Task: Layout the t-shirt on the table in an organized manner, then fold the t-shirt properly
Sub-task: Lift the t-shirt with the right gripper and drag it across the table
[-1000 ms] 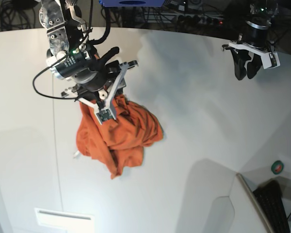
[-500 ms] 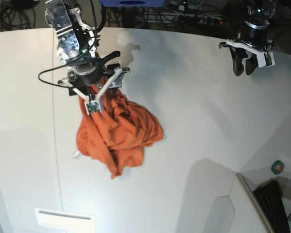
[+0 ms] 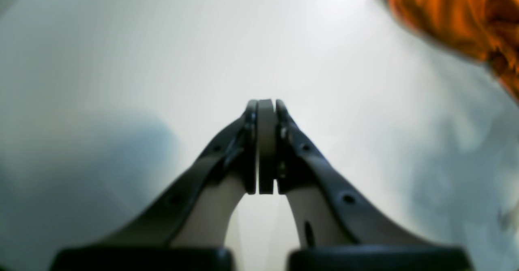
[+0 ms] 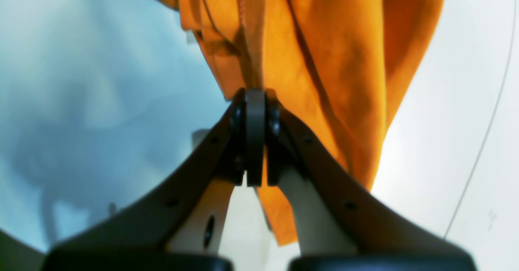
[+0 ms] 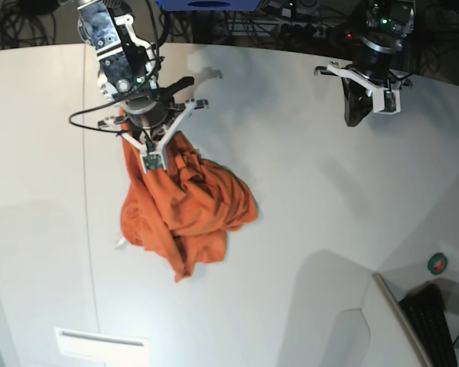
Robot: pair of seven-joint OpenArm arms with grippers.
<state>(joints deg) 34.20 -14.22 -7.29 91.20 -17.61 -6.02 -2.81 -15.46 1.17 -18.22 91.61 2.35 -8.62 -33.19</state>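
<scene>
The right tool is clamped on a fold at the far edge of the orange t-shirt, which lies crumpled left of centre on the white table. The left tool is closed on nothing, hovering far right above bare table. Dark cables crowd the far background.
</scene>
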